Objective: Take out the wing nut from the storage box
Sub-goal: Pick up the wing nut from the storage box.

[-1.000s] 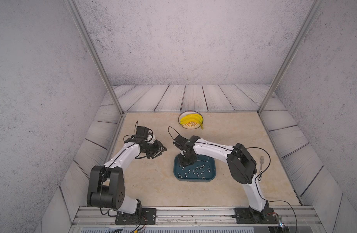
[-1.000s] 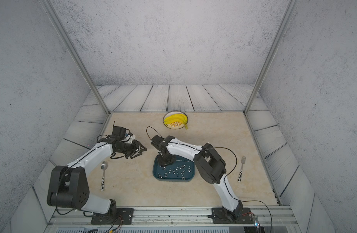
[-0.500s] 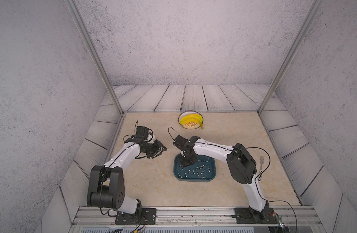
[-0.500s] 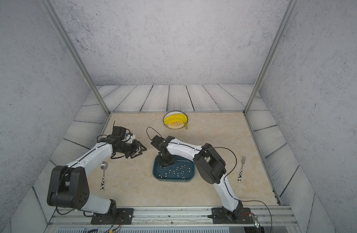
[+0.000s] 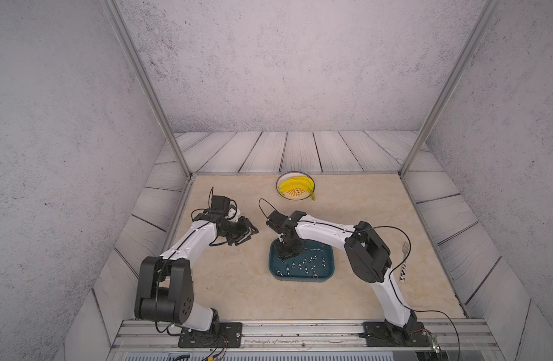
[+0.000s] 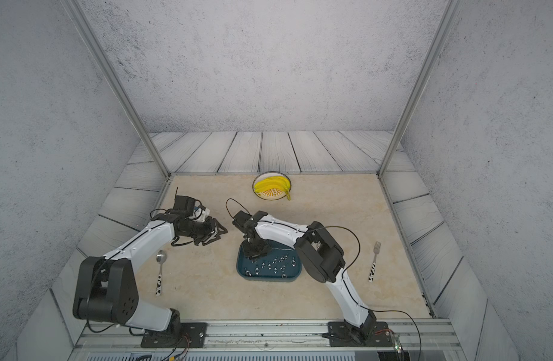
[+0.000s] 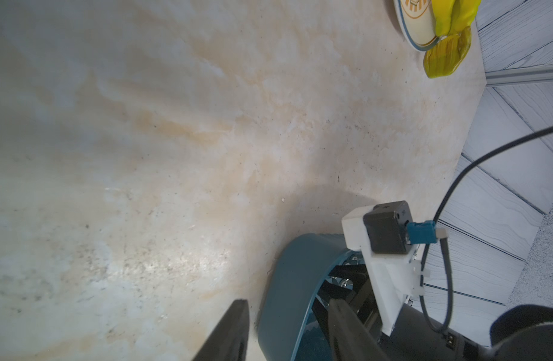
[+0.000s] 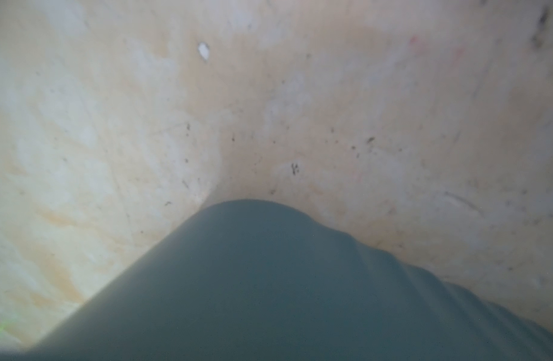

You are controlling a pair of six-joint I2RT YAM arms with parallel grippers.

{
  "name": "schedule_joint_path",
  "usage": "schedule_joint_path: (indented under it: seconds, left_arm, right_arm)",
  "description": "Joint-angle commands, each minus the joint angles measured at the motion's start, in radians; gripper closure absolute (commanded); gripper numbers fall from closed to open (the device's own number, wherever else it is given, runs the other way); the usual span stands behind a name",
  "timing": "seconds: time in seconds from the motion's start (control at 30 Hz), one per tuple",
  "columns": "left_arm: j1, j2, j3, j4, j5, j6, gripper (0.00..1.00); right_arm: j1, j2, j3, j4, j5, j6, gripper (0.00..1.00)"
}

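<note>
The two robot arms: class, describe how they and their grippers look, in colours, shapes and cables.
The left arm and right arm have smooth white links joined by bulky black joint housings, on black base plates. Thin black cables loop along them. The left gripper is black with open-framed triangular fingers. The right gripper is black too, beneath a white-mounted black wrist camera with a blue plug.
</note>
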Motion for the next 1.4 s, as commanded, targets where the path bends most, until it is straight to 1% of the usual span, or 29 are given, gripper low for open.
schedule_joint_path:
  seconds: [0.0,0.13,0.27,0.63,0.8,1.0,1.1,1.2,1.27,1.37]
  left_arm:
    - [0.006,0.002,-0.014,-0.005,-0.008,0.019,0.52]
    - [0.007,0.000,-0.013,-0.005,-0.004,0.020,0.52]
    - [0.006,-0.002,-0.016,-0.003,-0.003,0.022,0.52]
    - [0.006,-0.007,-0.024,0.002,0.006,0.025,0.52]
    - [0.007,-0.006,-0.024,0.002,0.007,0.025,0.52]
    - [-0.002,-0.005,-0.018,0.016,0.024,0.012,0.52]
    - [-0.024,-0.003,-0.004,0.022,0.027,0.003,0.52]
    - [-0.070,-0.002,0.023,0.026,0.011,-0.008,0.52]
    - [-0.109,0.001,0.049,0.027,-0.001,-0.016,0.52]
    - [-0.171,0.013,0.105,0.019,-0.018,-0.018,0.52]
  right_arm:
    - [0.005,0.017,0.023,-0.031,0.020,0.015,0.77]
    - [0.004,0.038,0.046,-0.042,0.016,0.015,0.78]
    - [0.004,0.046,0.056,-0.046,0.019,0.013,0.82]
    - [0.004,0.055,0.066,-0.064,0.049,0.002,1.00]
    - [0.004,0.026,0.035,-0.059,0.088,-0.011,1.00]
    - [0.004,-0.073,0.002,-0.069,0.156,-0.031,1.00]
    - [0.002,-0.111,0.010,-0.105,0.206,-0.035,1.00]
    - [-0.014,-0.153,-0.012,-0.118,0.223,-0.037,1.00]
    - [-0.032,-0.182,-0.033,-0.120,0.233,-0.038,1.00]
    - [-0.097,-0.241,-0.075,-0.125,0.254,-0.042,1.00]
